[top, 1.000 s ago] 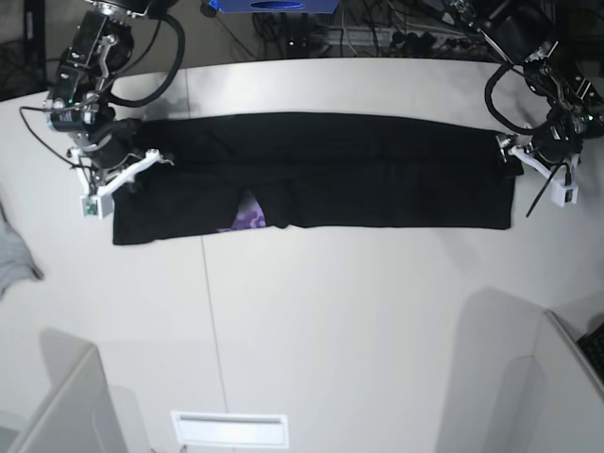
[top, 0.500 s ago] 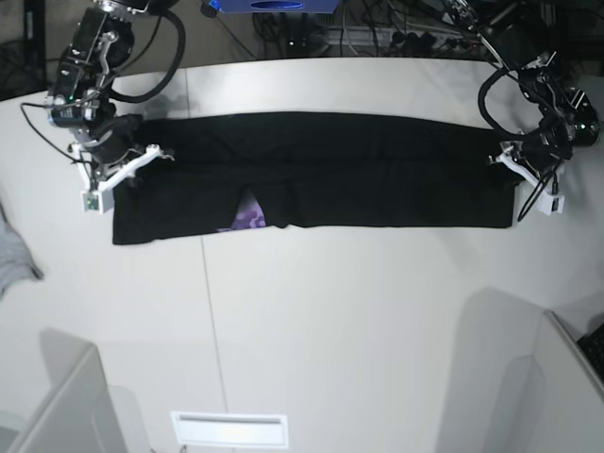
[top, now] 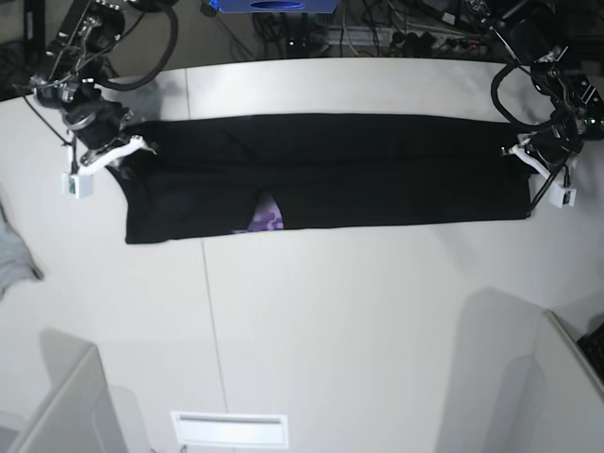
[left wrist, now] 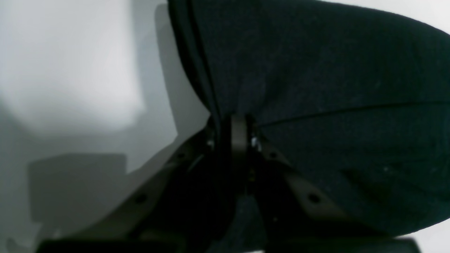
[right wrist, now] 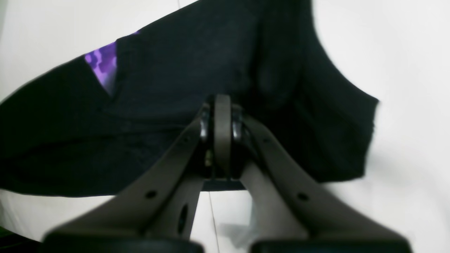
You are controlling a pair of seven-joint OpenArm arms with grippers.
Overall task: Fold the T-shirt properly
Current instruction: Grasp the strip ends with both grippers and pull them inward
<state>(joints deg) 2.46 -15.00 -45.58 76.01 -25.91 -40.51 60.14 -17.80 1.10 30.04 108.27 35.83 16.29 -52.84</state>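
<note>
The black T-shirt (top: 359,170) lies folded into a long band across the far part of the white table (top: 330,311), stretched between both grippers. A bit of purple print (top: 269,219) peeks out at its front edge. My right gripper (top: 121,154), at the left of the base view, is shut on the shirt's left end; in its wrist view the fingertips (right wrist: 222,116) pinch black cloth (right wrist: 175,77) near the purple patch (right wrist: 103,65). At the band's right end, my left gripper (top: 522,156) is shut on the cloth edge (left wrist: 334,88), which is pinched between its fingers (left wrist: 239,130).
A grey cloth (top: 14,255) lies at the table's left edge. Cables and a blue device (top: 274,5) sit behind the table. A white slot (top: 229,429) and grey panels (top: 57,401) stand at the front.
My left gripper has shut on the shirt's right end. My right arm has pulled back and left, so the band is now taut and shifted slightly right.
</note>
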